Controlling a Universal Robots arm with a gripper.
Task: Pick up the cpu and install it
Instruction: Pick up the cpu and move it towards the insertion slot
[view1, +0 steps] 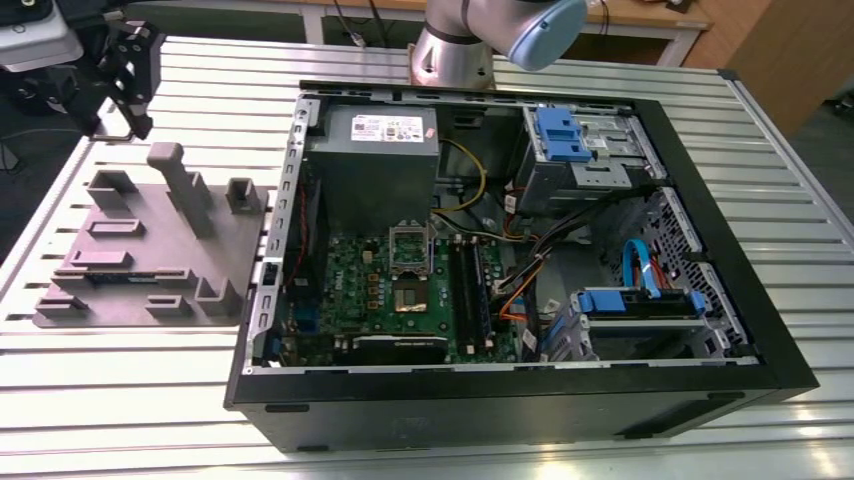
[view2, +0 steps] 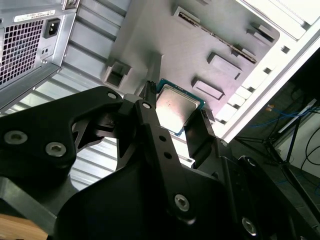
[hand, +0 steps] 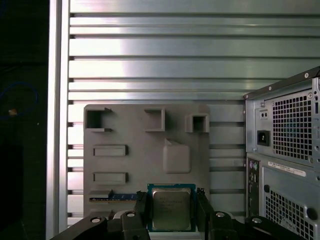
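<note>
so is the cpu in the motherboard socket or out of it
Out. In the first wrist view the cpu sits clamped in the gripper over the grey parts tray, outside the computer case.

No legible print; white label (view1: 384, 128) on the grey power supply (view1: 376, 175), lettering too small
</note>
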